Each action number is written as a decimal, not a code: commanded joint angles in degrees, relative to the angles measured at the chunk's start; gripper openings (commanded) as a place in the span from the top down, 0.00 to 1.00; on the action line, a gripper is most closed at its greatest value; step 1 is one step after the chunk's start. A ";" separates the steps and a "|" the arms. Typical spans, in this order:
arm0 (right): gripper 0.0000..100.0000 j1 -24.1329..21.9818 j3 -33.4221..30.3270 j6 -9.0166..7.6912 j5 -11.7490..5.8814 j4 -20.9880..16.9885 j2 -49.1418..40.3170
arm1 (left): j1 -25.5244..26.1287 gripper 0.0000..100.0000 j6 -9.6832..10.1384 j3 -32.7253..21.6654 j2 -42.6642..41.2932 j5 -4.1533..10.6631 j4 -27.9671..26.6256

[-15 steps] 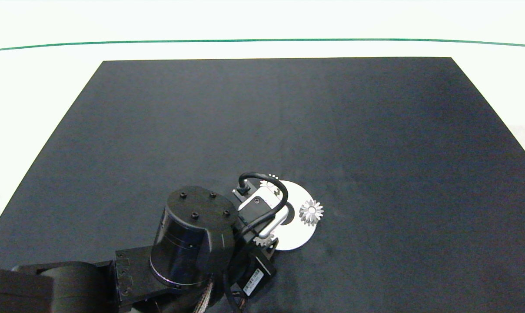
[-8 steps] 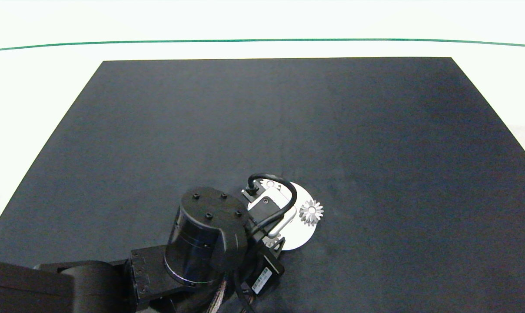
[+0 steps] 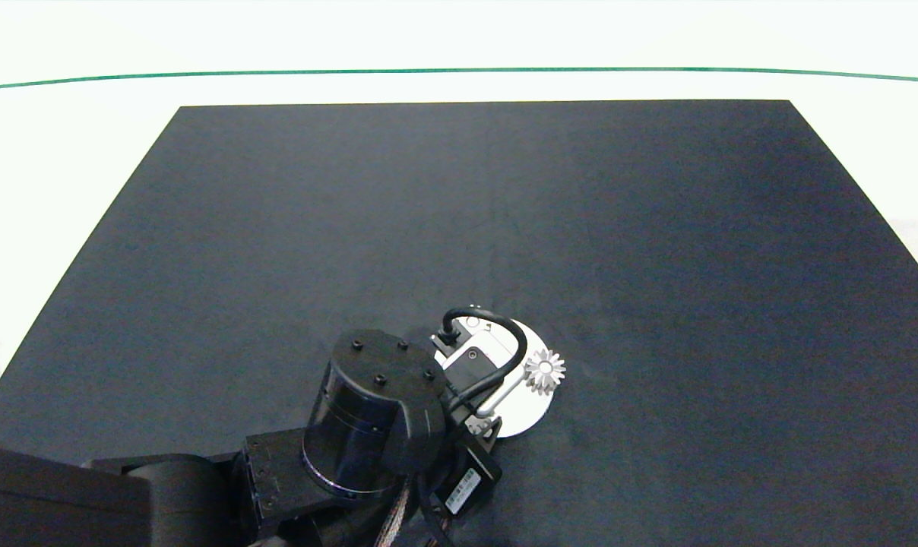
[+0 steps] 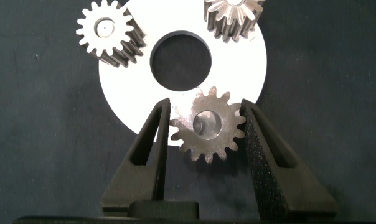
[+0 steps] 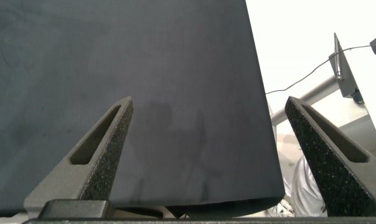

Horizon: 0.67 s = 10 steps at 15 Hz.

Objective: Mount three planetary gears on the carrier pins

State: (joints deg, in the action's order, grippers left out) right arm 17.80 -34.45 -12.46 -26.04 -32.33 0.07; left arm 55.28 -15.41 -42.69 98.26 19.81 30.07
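Third small silvery toothed planetary gear [image 4: 208, 126] pinched in left gripper [image 4: 206, 134] over rim of flat white ring-shaped disc [image 4: 244, 68], apparently at its pin; next: seat squarely, release.

Left arm: enters from the near left corner, dark, bent at the wrist, reaching toward the table's middle front. Left gripper [image 4: 206, 127]: pointed downward, both grey fingers [image 4: 152, 140] closed against a small metal gear [image 4: 206, 126]. Right gripper [image 5: 219, 155]: outside the head view, fingers spread wide apart, nothing between them, hanging above the mat's edge.
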 commanded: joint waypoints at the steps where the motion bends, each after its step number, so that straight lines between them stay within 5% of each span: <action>1: 0.00 0.04 0.00 -0.11 -0.15 -0.19 -0.07 | -0.35 0.93 -0.15 -0.02 0.01 0.14 0.07; 10: 0.00 0.13 0.09 -0.11 -0.15 -0.19 -0.07 | -0.44 0.93 -0.15 0.59 -0.52 0.14 0.07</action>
State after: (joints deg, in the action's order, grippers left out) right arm 17.83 -34.37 -12.46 -26.04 -32.33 0.00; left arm 54.85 -15.48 -42.17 97.90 19.81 29.98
